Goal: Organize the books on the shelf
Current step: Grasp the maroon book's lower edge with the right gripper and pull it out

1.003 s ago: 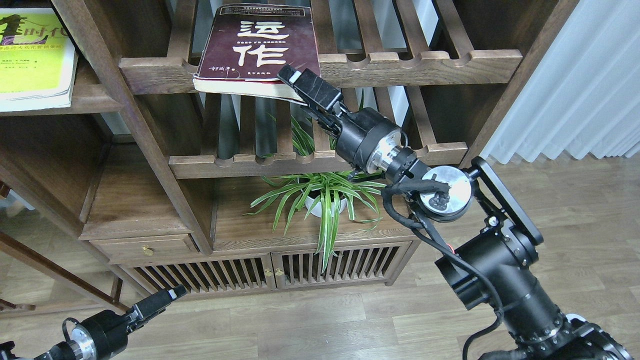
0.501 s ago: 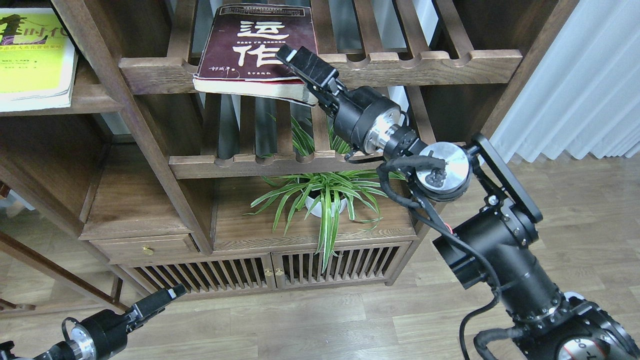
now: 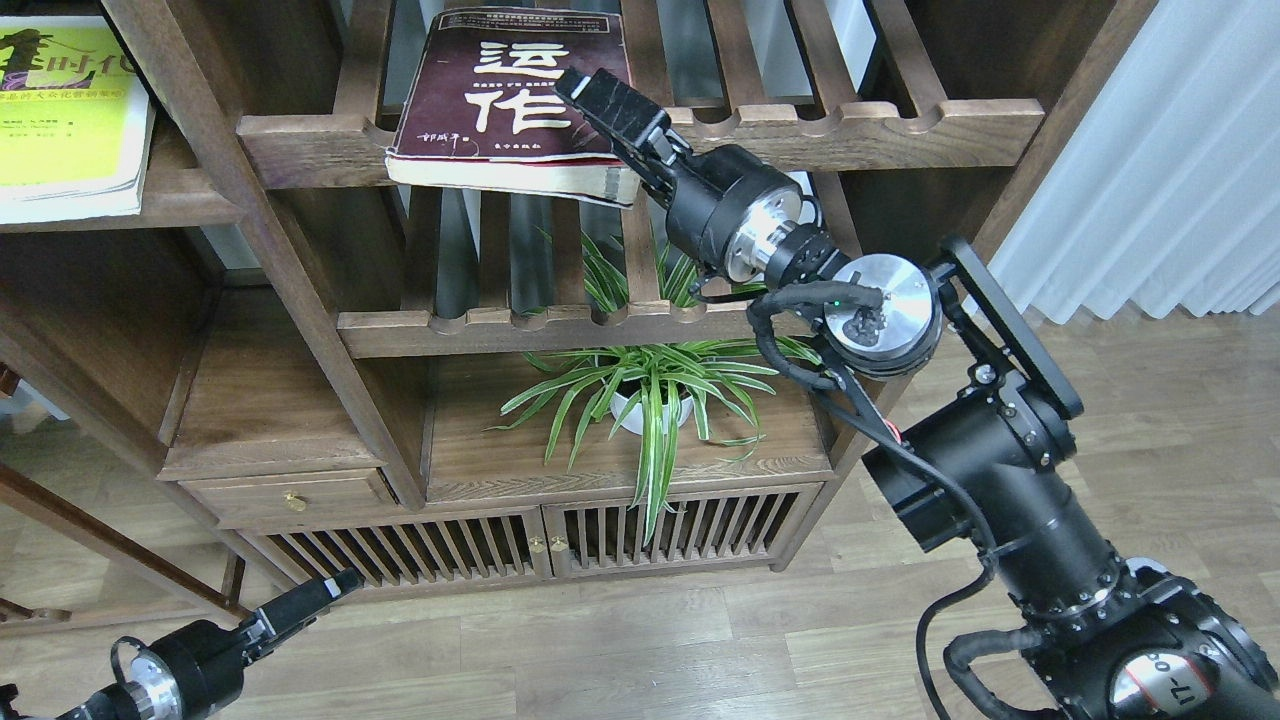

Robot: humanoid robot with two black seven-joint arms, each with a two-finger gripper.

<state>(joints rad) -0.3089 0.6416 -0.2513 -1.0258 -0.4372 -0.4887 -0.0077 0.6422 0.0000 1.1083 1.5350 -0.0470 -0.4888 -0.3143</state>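
The maroon book (image 3: 515, 100) lies flat on the upper slatted rack (image 3: 800, 135), its near edge hanging out past the scalloped front rail, the cover with big white Chinese characters facing up. The right gripper (image 3: 600, 120) reaches in from the right and meets the book at its near right corner; one dark finger lies on top of the cover, and the book's page edge sits just below it, so the gripper appears to pinch that corner, though the lower finger is hidden. The yellow-green book (image 3: 65, 110) with its white border rests on the solid dark-brown shelf (image 3: 185, 195) at far left, partly cut by the edge of the view and well apart from the maroon one. The left gripper (image 3: 320, 588) hangs low at the near left, over the wooden floor in front of the cabinet; its fingers look pressed together with nothing between them. A potted plant (image 3: 645, 395) with long striped leaves stands on the cabinet top below the lower slatted rack (image 3: 560, 330), beneath the right arm's wrist.
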